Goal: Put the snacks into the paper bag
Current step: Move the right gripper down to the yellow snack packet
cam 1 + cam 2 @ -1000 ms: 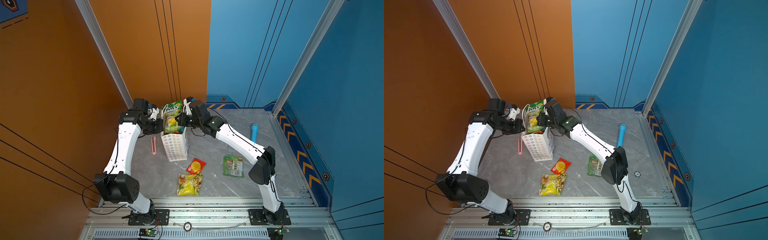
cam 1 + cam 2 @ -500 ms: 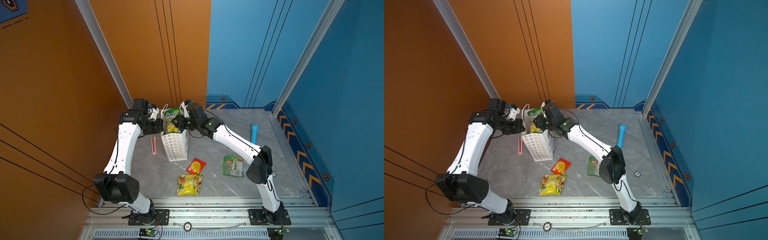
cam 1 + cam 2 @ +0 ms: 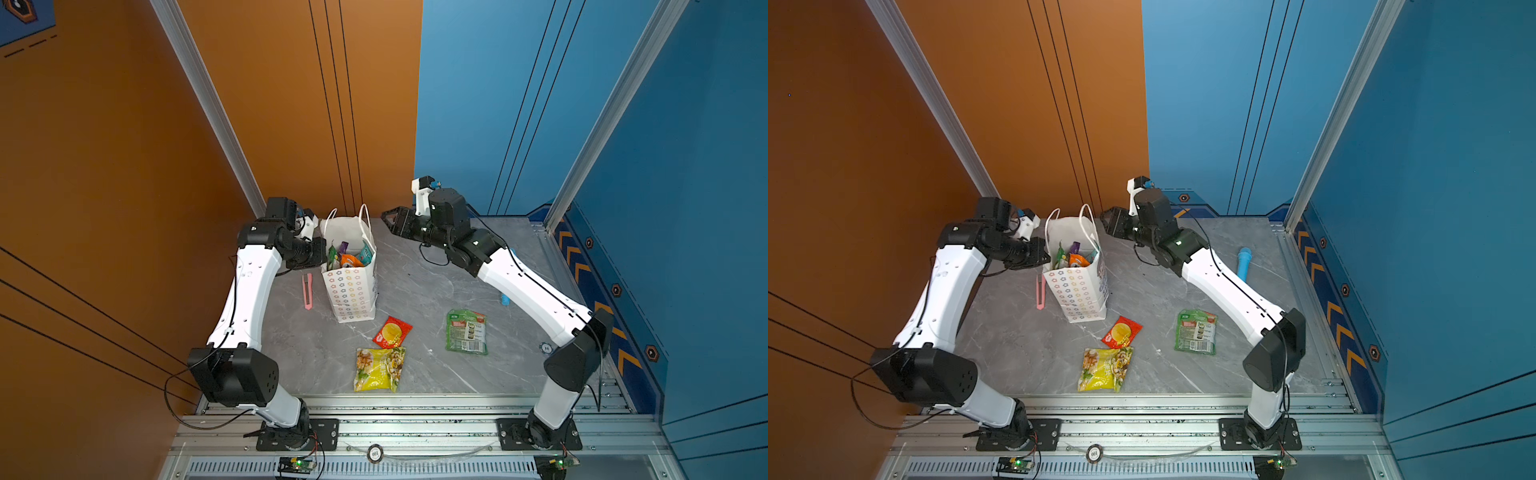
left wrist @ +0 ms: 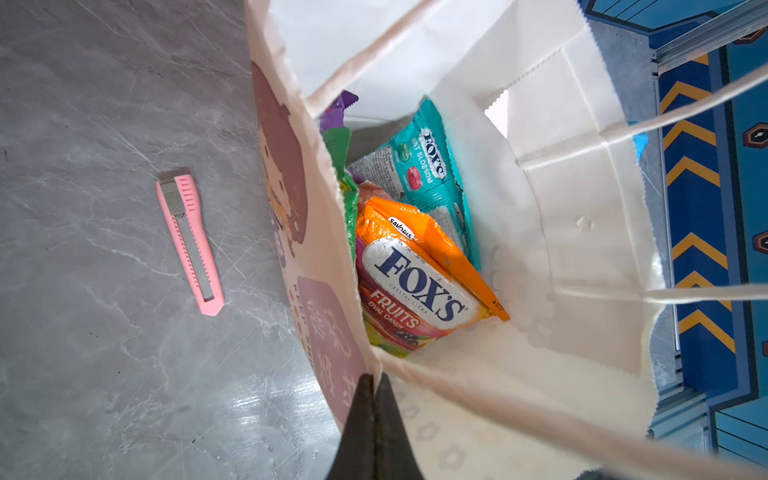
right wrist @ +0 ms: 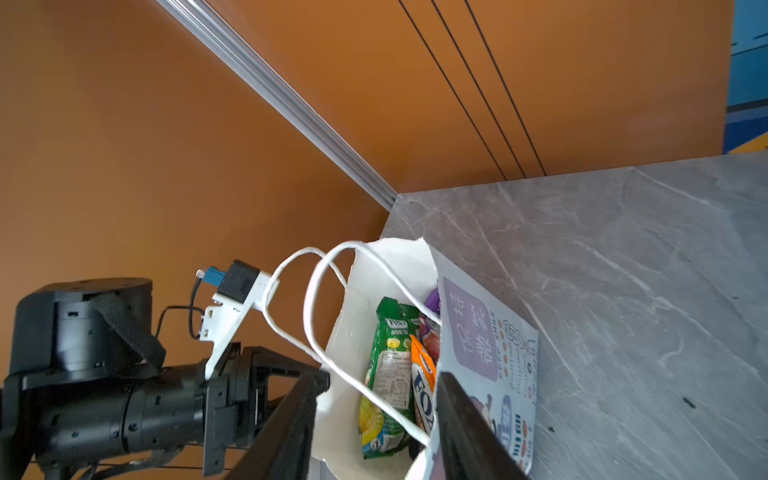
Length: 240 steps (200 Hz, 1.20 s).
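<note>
While standing at the desk's (image 3: 415, 282) far left, paper bag (image 3: 351, 291) is holding orange, teal, green snacks (image 4: 415, 282), left fingers (image 4: 360, 415) pinching its rim, right fingers (image 5: 461, 424) hovering parted, empty, three packets (image 3: 379, 369) lying nearer.

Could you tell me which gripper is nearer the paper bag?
Left: the left gripper pinches the paper bag at its rim; the right gripper hangs open beyond its opposite side.

Paper bag (image 3: 351, 295) upright on table (image 3: 415, 282); candy packets (image 4: 415, 282) inside; cutter (image 3: 307, 291) just left; three loose snacks (image 3: 392, 331) before bag.
</note>
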### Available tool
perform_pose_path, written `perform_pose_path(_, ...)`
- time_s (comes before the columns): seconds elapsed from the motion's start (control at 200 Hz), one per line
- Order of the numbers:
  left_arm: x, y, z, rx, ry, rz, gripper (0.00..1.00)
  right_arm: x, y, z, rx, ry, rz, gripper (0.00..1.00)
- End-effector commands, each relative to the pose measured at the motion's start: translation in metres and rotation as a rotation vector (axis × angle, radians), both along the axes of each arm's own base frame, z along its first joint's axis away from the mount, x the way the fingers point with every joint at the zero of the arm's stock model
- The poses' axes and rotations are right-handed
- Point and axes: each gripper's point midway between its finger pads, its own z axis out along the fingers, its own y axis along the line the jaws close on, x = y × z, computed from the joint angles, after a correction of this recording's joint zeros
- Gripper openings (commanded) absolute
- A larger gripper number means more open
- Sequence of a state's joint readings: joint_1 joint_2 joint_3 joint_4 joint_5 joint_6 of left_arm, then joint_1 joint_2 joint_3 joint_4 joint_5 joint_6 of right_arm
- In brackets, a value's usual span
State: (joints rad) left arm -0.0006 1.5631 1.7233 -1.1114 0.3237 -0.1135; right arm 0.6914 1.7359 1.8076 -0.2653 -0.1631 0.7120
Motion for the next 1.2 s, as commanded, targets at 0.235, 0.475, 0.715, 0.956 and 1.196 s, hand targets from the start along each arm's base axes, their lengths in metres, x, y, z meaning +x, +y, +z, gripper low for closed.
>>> perform_pose_path(0.235, 0.001, -0.004, 0.015, -0.021, -0.049, -0.019, 0.0, -0.044, -0.074, -0.099, -0.183, 0.188, -0.104, 0.51)
perform_pose_path(0.475, 0.001, -0.003, 0.015, -0.014, -0.05, -0.015, 0.0, -0.113, -0.077, -0.185, -0.215, 0.424, -0.069, 0.51)
perform_pose_path(0.715, 0.001, -0.002, 0.015, -0.01, -0.05, -0.012, 0.0, -0.171, -0.06, -0.25, -0.149, 0.617, -0.011, 0.53)
perform_pose_path(0.956, 0.001, -0.003, 0.016, -0.014, -0.052, -0.016, 0.0, -0.193, -0.038, -0.281, -0.11, 0.722, 0.081, 0.54)
perform_pose_path(1.196, 0.0, -0.004, 0.014, -0.016, -0.048, -0.019, 0.0, -0.201, -0.021, -0.307, -0.056, 0.794, 0.141, 0.53)
